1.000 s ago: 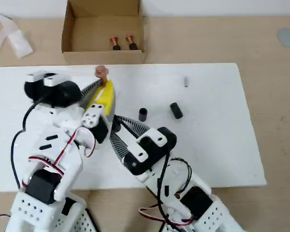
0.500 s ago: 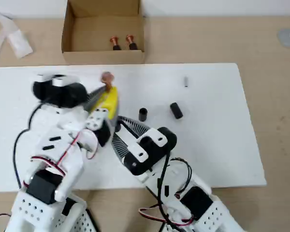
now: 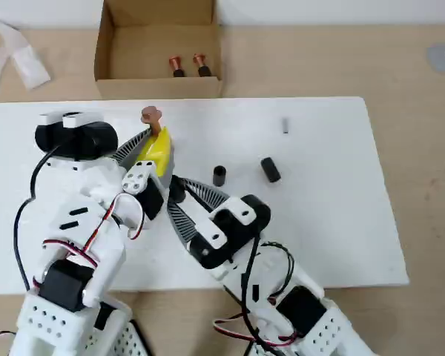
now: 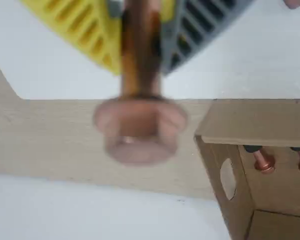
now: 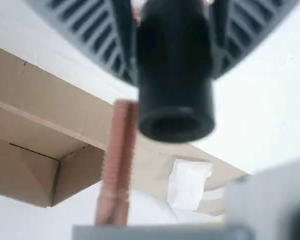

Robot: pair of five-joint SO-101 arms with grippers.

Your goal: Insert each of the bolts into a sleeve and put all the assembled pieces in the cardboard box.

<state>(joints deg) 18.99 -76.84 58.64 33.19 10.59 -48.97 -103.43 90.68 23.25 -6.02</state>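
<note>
Our left pincer (image 4: pixel 140 62) clamps the bolt (image 4: pixel 140 130) by its shank. The right pincer (image 5: pixel 174 67) is closed on the sleeve (image 5: pixel 176 112) at its rear. We judge both light and rigid.

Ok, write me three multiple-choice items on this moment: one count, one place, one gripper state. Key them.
1. How many loose black sleeves lie on the white board?
A. one
B. two
C. four

2. Where are the finished pieces?
A. on the white board
B. in the cardboard box
C. on the bare wood

3. The left gripper is:
A. open and empty
B. shut on a sleeve
C. shut on a copper bolt

Key:
1 B: the high view shows two sleeves lying apart from the arms.
2 B: two bolt-in-sleeve pieces lie on the box floor.
3 C: the left wrist view shows the bolt's shaft clamped in it.
</note>
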